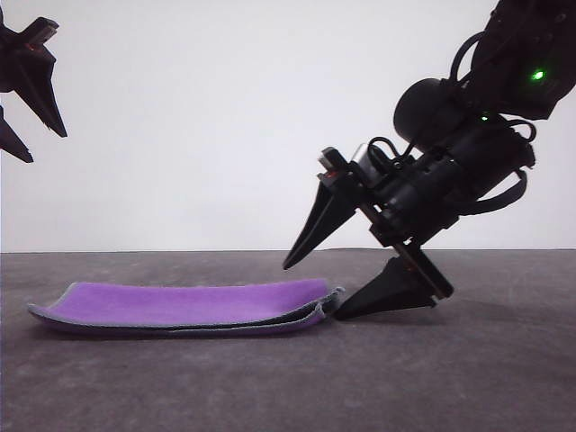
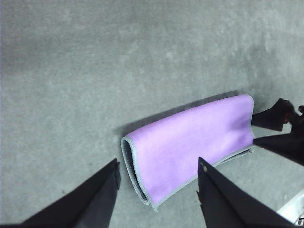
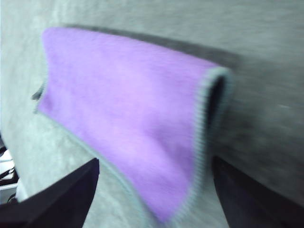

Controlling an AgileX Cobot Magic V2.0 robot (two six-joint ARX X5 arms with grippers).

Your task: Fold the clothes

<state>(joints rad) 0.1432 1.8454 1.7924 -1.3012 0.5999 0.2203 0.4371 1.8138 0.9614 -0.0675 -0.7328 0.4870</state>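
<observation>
Clothes [image 1: 189, 306], one purple cloth already doubled over, lie flat on the grey counter [image 1: 468, 378] in the front view, long axis running left to right. The right end effector [image 1: 310, 292] stands open just at the cloth's right end, upper finger above the edge, lower finger low beside it; whether that one touches is unclear. The left end effector [image 1: 31, 148] hangs open, high and well apart, partly cut off.

From the left wrist, the cloth [image 2: 190, 142] shows stacked grey-stitched edges at its free end.

The right wrist picture is blurred; the cloth [image 3: 128, 114] lies just ahead of open fingers [image 3: 57, 194].
</observation>
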